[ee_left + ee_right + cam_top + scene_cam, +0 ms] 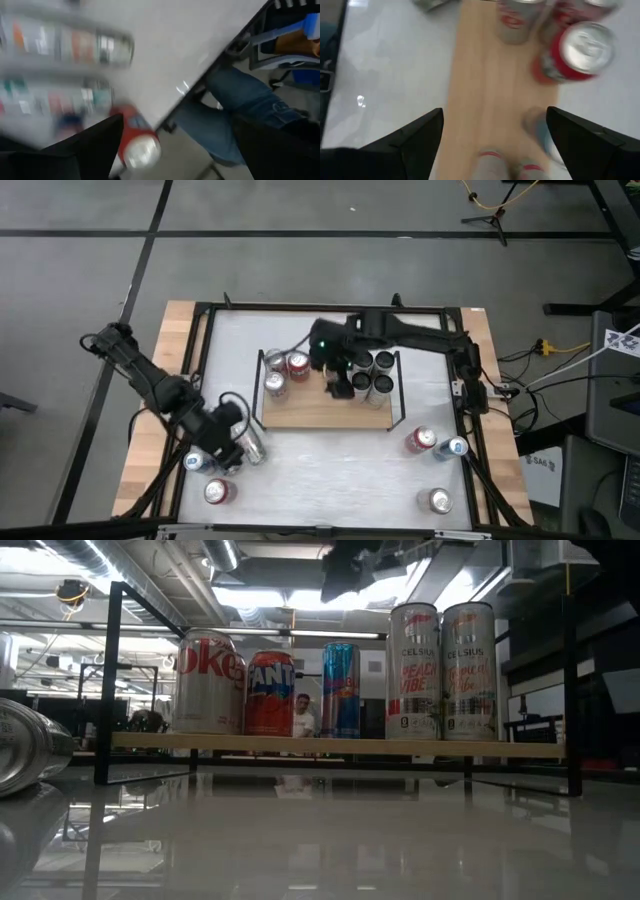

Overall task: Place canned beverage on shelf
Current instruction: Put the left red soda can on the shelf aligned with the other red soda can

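Observation:
The shelf [325, 412] is a light wooden board with black end rails, standing mid-table. On it stand a silver Coke can [208, 680], a red Fanta can [270, 692], a blue can [340, 690] and four tall Celsius cans [440, 670]. My right gripper [338, 387] hangs open above the board's bare middle [485, 90], holding nothing. My left gripper [232, 448] is open near the table's near left corner, beside a silver can lying on its side [252, 448]. A red can [140, 147] shows blurred by one left finger.
Loose cans stand at near left, a blue one [195, 462] and a red one [217, 491]. At near right stand a red [420, 441], a blue [455, 448] and a silver can [438, 500]. A person's legs in jeans [225, 100] show past the table edge.

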`<action>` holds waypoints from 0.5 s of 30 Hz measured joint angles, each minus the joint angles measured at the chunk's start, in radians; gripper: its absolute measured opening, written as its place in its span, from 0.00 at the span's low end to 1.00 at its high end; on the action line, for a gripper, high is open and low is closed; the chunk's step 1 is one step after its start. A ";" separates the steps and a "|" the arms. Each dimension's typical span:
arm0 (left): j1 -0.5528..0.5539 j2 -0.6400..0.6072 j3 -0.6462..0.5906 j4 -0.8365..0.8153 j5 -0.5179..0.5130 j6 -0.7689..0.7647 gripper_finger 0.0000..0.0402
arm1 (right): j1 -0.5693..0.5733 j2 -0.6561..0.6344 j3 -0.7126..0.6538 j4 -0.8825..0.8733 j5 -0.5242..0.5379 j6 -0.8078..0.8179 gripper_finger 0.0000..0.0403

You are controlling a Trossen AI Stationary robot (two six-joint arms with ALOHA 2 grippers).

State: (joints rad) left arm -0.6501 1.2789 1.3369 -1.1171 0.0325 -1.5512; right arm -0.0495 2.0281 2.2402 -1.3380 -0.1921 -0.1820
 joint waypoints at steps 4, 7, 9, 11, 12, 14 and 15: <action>-0.093 0.004 0.000 0.002 0.045 -0.215 0.90 | 0.081 0.000 0.000 0.001 0.016 0.010 0.86; -0.157 0.022 0.000 0.002 0.067 -0.337 0.90 | 0.146 0.000 0.000 0.001 0.074 0.048 0.86; -0.193 0.045 0.000 0.003 0.078 -0.400 0.90 | 0.189 0.000 0.000 0.001 0.108 0.072 0.86; -0.225 0.075 0.000 0.004 0.108 -0.453 0.90 | 0.229 0.000 0.000 0.001 0.132 0.086 0.86; -0.238 0.090 0.000 0.006 0.126 -0.473 0.90 | 0.248 0.000 0.000 0.002 0.142 0.098 0.86; -0.262 0.121 0.000 0.006 0.151 -0.492 0.90 | 0.282 0.000 0.000 0.009 0.158 0.125 0.86; -0.272 0.137 0.000 0.007 0.153 -0.496 0.90 | 0.297 0.000 0.000 0.011 0.164 0.139 0.86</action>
State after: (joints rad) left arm -0.9224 1.4159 1.3369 -1.1100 0.1859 -2.0476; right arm 0.2471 2.0285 2.2402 -1.3273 -0.0277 -0.0435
